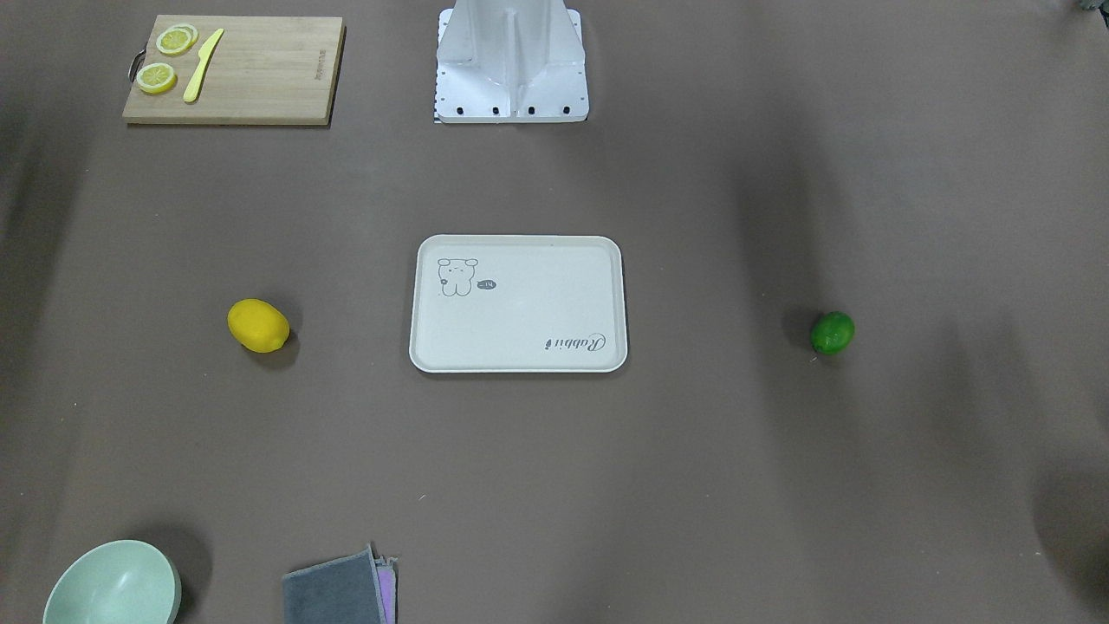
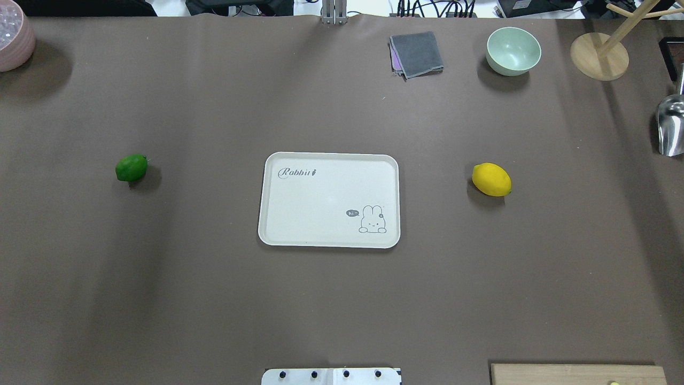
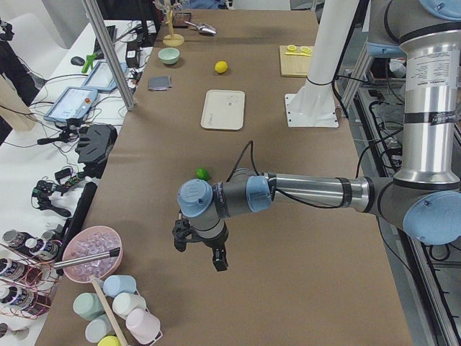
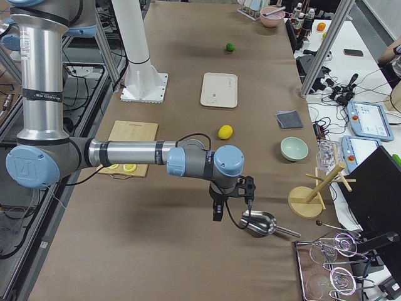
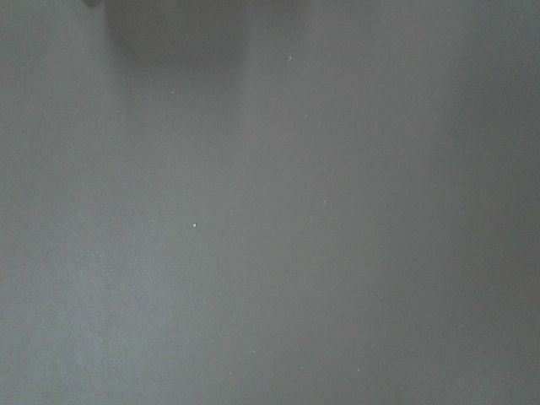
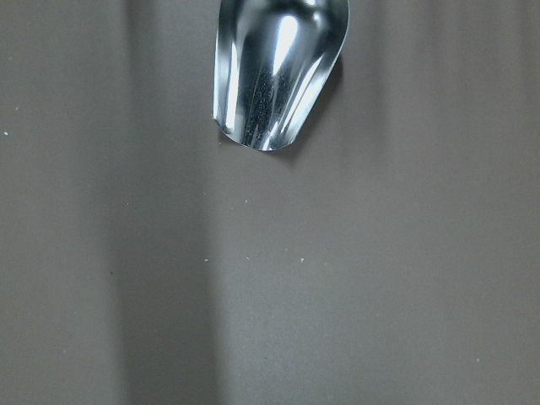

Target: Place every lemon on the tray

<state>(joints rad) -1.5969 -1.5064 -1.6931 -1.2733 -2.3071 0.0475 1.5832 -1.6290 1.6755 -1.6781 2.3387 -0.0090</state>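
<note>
The yellow lemon [image 1: 258,326] lies on the brown table on my right-arm side of the tray [image 1: 518,347]; in the overhead view the lemon [image 2: 491,179] is right of the tray [image 2: 328,160]. The green lemon [image 1: 833,333] [image 2: 131,168] lies on my left-arm side. The tray is empty. My left gripper [image 3: 200,254] hovers over the table's left end, nearer that camera than the green lemon [image 3: 203,174]. My right gripper [image 4: 233,210] hovers at the right end beside a metal scoop [image 4: 257,222]. Neither gripper shows in a wrist, overhead or front view, but both are open.
A wooden cutting board [image 1: 260,87] with lemon slices [image 1: 157,77] and a yellow knife [image 1: 202,65] is near the robot base [image 1: 511,65]. A green bowl [image 2: 513,51], a grey cloth [image 2: 417,54], a wooden rack [image 2: 598,56], the scoop [image 2: 670,125] and a pink bowl [image 2: 13,35] line the far edge.
</note>
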